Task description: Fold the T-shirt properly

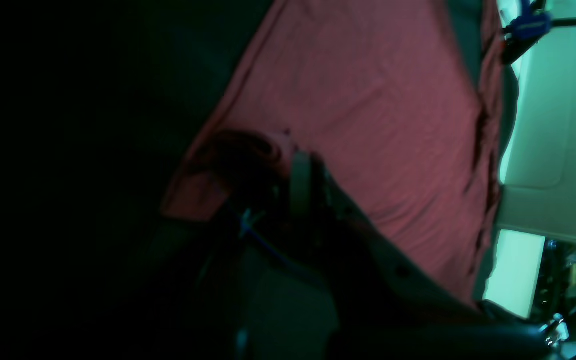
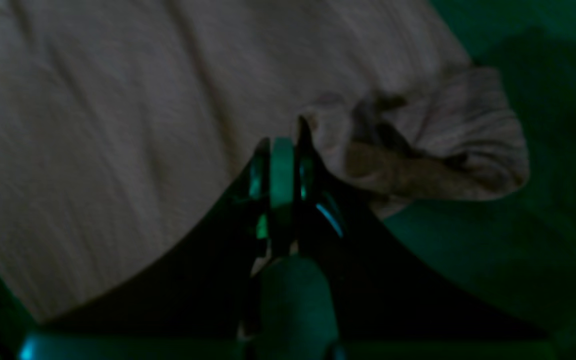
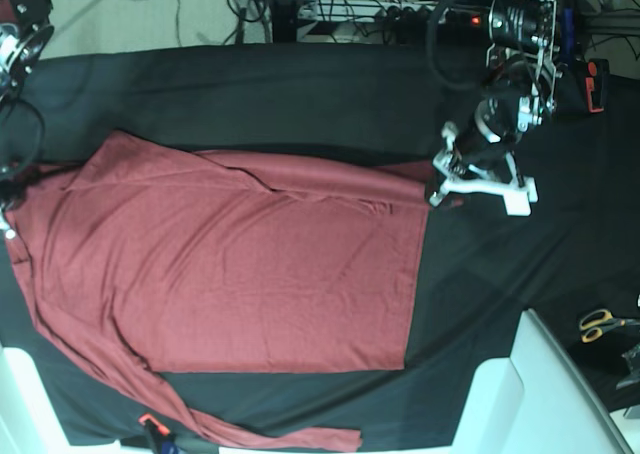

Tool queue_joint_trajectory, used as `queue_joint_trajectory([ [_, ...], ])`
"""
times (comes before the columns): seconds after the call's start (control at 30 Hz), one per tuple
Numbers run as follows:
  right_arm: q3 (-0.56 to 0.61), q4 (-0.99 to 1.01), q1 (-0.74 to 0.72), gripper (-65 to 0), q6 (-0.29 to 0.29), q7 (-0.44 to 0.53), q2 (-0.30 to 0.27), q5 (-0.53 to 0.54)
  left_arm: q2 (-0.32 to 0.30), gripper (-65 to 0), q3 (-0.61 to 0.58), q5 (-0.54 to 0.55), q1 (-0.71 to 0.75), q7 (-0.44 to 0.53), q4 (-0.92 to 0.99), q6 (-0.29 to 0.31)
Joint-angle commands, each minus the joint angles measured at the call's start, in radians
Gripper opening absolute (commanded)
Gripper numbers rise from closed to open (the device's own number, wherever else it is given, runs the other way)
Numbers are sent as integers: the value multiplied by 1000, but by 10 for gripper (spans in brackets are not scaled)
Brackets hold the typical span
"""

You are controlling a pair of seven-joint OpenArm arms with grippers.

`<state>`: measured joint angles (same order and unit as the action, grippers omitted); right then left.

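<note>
The brick-red T-shirt (image 3: 250, 264) lies spread flat on the black tablecloth (image 3: 300, 94), with one long sleeve trailing along the near edge. My left gripper (image 3: 440, 192) sits at the shirt's far right corner. In the left wrist view its fingers (image 1: 295, 155) are shut on a small rolled-up fold of the red T-shirt (image 1: 368, 100). In the right wrist view my right gripper (image 2: 283, 145) is shut, and a bunched end of the T-shirt (image 2: 408, 150) is gathered against its tips. In the base view only part of the right arm (image 3: 15, 44) shows, at the left edge.
Yellow-handled scissors (image 3: 600, 323) lie at the right on the cloth. A white surface (image 3: 520, 394) juts in at the lower right. A small orange and black clip (image 3: 150, 426) sits by the sleeve at the near edge. Cables and gear (image 3: 340, 9) line the back.
</note>
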<state>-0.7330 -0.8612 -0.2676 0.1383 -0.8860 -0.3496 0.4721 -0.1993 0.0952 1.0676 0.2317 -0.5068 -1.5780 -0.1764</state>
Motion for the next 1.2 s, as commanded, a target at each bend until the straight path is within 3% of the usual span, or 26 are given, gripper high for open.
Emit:
queue_joint_trajectory([
  [0.0,-3,-13,-20,-650,1,14,-30,10,-9,-650,2,6,-19,-3,-17,11],
  [0.17,0,-13,-20,-647,-104,64,-29,10,-4,-650,-5,7,-67,-16,38,11],
  [0.23,0,-13,-20,-623,-108,78,-29,10,4,-650,-5,7,-81,-16,61,11],
  [0.43,-4,-19,-20,-368,-105,84,-29,12,5,-650,5,4,-84,-13,81,11],
  [0.5,-4,-31,-20,-359,-81,93,-30,15,5,-612,5,6,-94,-14,80,11],
  [0.63,-29,-135,17,-368,10,140,-21,17,1,-280,16,6,-94,-11,37,11],
  [0.7,-89,-226,50,-368,51,144,2,18,1,-174,68,6,-87,-11,-8,11],
  [0.77,-168,-338,93,-368,90,136,45,18,1,-110,140,7,-53,-11,-77,15],
  [0.97,-389,-438,181,-368,117,-3,151,18,1,-112,193,7,90,-16,-215,15],
  [1.1,-463,-332,182,-368,194,8,186,18,2,-112,193,1,188,-16,-200,25],
  [1.17,-465,-243,169,-384,241,43,174,18,1,-112,196,0,228,-13,-195,87],
])
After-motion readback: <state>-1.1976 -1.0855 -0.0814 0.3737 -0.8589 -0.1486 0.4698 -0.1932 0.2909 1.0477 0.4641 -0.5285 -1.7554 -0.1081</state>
